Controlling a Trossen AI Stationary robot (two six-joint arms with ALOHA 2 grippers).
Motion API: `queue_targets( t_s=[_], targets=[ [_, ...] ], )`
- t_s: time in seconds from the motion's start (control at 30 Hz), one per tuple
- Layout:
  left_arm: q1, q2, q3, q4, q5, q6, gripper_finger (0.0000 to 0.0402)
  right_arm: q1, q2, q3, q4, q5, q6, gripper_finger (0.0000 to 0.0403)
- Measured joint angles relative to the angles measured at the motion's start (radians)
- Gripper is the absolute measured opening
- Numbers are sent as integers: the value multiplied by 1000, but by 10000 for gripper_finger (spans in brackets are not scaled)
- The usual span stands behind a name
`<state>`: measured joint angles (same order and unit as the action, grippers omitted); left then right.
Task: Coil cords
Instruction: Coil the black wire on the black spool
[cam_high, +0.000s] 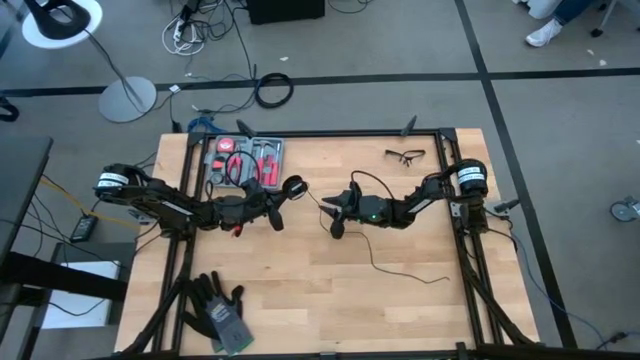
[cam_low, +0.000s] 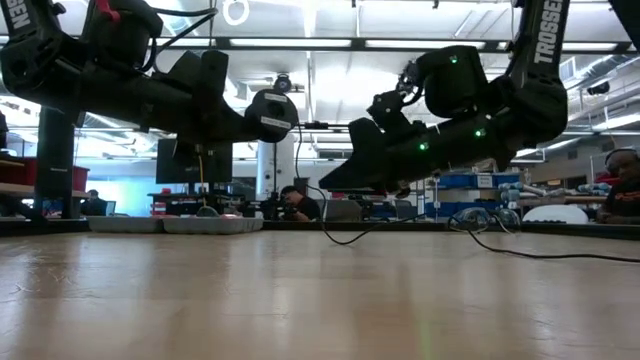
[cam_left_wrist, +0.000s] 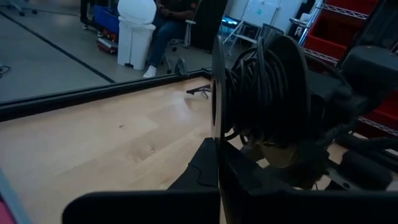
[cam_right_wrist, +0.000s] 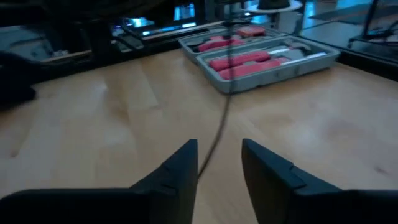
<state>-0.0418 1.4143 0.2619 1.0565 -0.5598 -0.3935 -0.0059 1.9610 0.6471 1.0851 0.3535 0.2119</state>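
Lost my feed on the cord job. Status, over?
Left pincer shut on puck, cord wound around it, above table. Right pincer open, cord strand running between its fingers. Cord tail loose on table. Nothing blocking.

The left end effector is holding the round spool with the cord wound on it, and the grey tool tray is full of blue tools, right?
Not quite: the tools in the grey tool tray are red, not blue, as the right wrist view shows. The rest holds: the left end effector is shut on the round spool with the thin black cord wound on it.
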Motion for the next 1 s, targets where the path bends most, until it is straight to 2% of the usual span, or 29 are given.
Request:
queue_targets(
  t_s=[0.2,0.37,0.5,0.6,0.77,1.0],
  targets=[
    [1,0,0,-1,0,0,0,-1,0,2,-13,-18,4,154],
    [1,0,0,3,0,1,0,-7,0,2,-72,-20,57,151],
    [1,0,0,9,0,2,0,-12,0,4,-79,-25,58,118],
    [1,0,0,12,0,2,0,-16,1,31,-92,-85,58,81],
    [1,0,0,17,-1,1,0,-22,1,97,-248,-140,56,15],
    [1,0,0,22,-1,-2,0,-9,1,175,-299,-149,1,3]
  ],
)
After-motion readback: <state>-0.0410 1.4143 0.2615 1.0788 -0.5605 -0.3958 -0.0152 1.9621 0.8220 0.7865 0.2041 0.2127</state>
